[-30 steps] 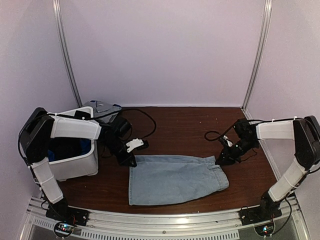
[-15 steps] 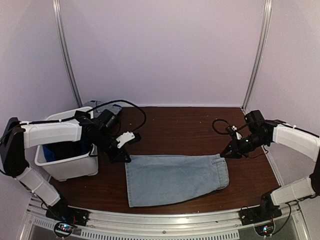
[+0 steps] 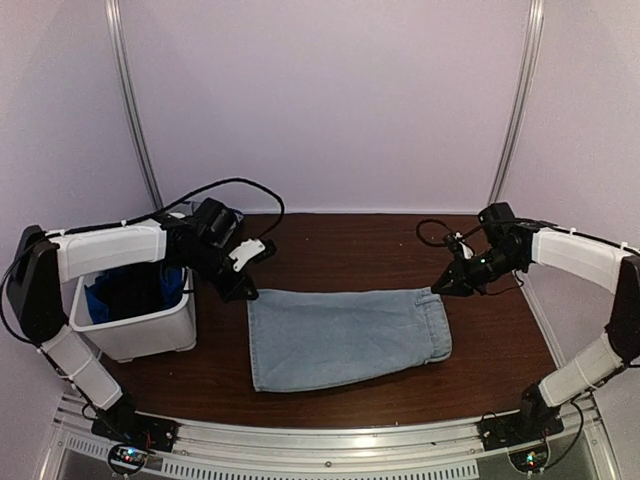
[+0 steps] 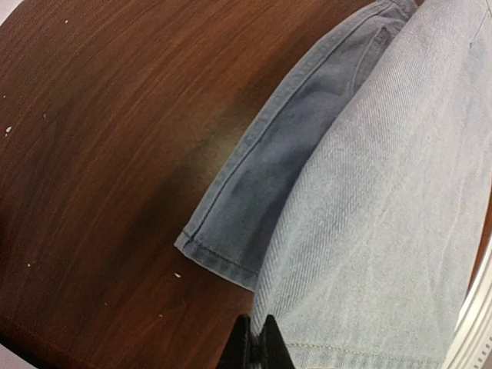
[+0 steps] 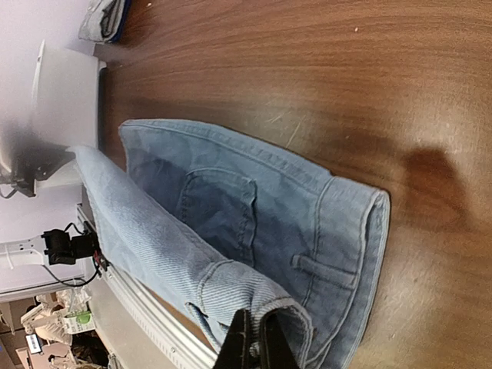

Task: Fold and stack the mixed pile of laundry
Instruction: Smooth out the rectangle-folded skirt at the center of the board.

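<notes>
A faded light-blue denim piece (image 3: 340, 335) lies spread in the middle of the table, its far edge lifted. My left gripper (image 3: 243, 291) is shut on its far left corner; in the left wrist view the denim (image 4: 369, 231) runs up from the pinched jaws (image 4: 258, 350). My right gripper (image 3: 440, 288) is shut on the far right waistband corner; the right wrist view shows the doubled denim (image 5: 254, 231) with a back pocket, held at the jaws (image 5: 255, 338). Royal-blue fabric (image 3: 105, 300) sits in the white bin (image 3: 140, 330). A pale grey-blue piece (image 5: 104, 19) lies behind the bin.
The white bin stands at the left of the table, close to my left arm. Black cables loop over the table behind both arms. The metal rail (image 3: 330, 440) runs along the near edge. Purple walls enclose the back and sides.
Both grippers have moved away from me towards the back of the table, carrying the far edge of the denim with them. The denim has shifted a little farther from the near edge.
</notes>
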{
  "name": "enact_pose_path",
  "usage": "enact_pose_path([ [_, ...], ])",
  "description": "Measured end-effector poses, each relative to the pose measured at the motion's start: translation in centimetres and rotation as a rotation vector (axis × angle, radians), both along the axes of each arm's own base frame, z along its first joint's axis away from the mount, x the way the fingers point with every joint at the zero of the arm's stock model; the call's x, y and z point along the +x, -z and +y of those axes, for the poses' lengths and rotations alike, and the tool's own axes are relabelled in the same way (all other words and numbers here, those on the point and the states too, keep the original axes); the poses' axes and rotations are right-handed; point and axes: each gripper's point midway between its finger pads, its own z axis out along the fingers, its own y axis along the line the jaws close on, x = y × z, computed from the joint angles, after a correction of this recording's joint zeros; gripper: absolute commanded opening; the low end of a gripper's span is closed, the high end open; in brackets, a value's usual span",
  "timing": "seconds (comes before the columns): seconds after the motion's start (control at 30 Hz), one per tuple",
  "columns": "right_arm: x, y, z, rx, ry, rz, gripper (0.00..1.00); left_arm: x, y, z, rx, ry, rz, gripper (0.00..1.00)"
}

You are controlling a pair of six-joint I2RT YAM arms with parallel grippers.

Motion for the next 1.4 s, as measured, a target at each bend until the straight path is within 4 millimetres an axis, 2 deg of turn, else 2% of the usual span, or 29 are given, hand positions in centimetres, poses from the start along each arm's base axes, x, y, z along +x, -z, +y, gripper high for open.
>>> enact_pose_path([
  [0.1, 2.1, 3.0, 0.2, -0.020, 0.007, 0.038, 0.00, 1.8, 2.2, -0.2, 0.043, -0.022, 0.023, 0.00],
  [0.2, 3.9, 6.7, 0.4, -0.048, 0.014, 0.090, 0.00, 3.4, 5.8, -0.4, 0.104, -0.045, 0.066, 0.00],
  [0.27, 4.7, 8.8, 0.3, -0.073, 0.013, 0.112, 0.00, 4.1, 7.9, -0.3, 0.146, -0.063, 0.089, 0.00],
  [0.33, 5.3, 10.1, 0.2, -0.092, 0.009, 0.122, 0.00, 4.8, 9.7, 0.0, 0.184, -0.082, 0.100, 0.00],
  [0.53, 6.5, 11.0, 0.3, -0.107, -0.002, 0.098, 0.00, 7.2, 9.6, 0.0, 0.210, -0.142, 0.037, 0.00],
  [0.67, 6.1, 11.4, 0.2, -0.109, -0.001, 0.093, 0.00, 8.6, 9.7, -0.1, 0.229, -0.172, 0.014, 0.08],
  [0.7, 5.8, 11.4, 0.1, -0.109, -0.001, 0.092, 0.02, 9.1, 9.6, -0.2, 0.233, -0.182, 0.004, 0.13],
  [0.77, 4.7, 11.3, -0.1, -0.110, 0.000, 0.093, 0.22, 10.4, 9.4, -0.6, 0.235, -0.205, -0.013, 0.29],
  [0.87, 2.1, 10.8, -0.8, -0.125, 0.005, 0.126, 0.50, 13.1, 8.6, -1.2, 0.228, -0.256, -0.041, 0.56],
  [0.93, 0.9, 9.6, -1.3, -0.141, 0.009, 0.132, 0.64, 14.5, 7.4, -1.2, 0.209, -0.300, -0.056, 0.77],
  [1.0, 0.7, 7.5, -1.6, -0.154, 0.015, 0.102, 0.79, 15.2, 5.7, -1.2, 0.180, -0.330, -0.074, 0.97],
  [1.1, 2.4, 2.2, -1.3, -0.135, 0.014, -0.019, 0.81, 14.3, 2.0, -0.8, 0.099, -0.372, -0.079, 0.98],
  [1.13, 3.0, 0.2, -1.0, -0.115, 0.008, -0.065, 0.81, 13.5, 0.7, -0.8, 0.072, -0.373, -0.080, 0.98],
  [1.2, 3.3, -3.0, -0.2, -0.074, -0.020, -0.141, 0.81, 10.9, -2.8, -1.1, 0.004, -0.354, -0.098, 0.98],
  [1.27, 2.3, -4.8, 1.1, -0.034, -0.068, -0.168, 0.80, 7.8, -5.3, -2.2, -0.046, -0.309, -0.113, 0.97],
  [1.3, 1.3, -5.2, 2.2, -0.013, -0.108, -0.167, 0.78, 5.4, -6.3, -3.4, -0.074, -0.262, -0.114, 0.98],
  [1.37, -1.4, -5.3, 4.9, 0.034, -0.213, -0.130, 0.77, 1.5, -6.5, -5.5, -0.099, -0.181, -0.090, 0.98],
  [1.4, -2.3, -5.2, 5.9, 0.041, -0.252, -0.122, 0.76, -0.7, -5.8, -6.5, -0.098, -0.135, -0.065, 0.98],
])
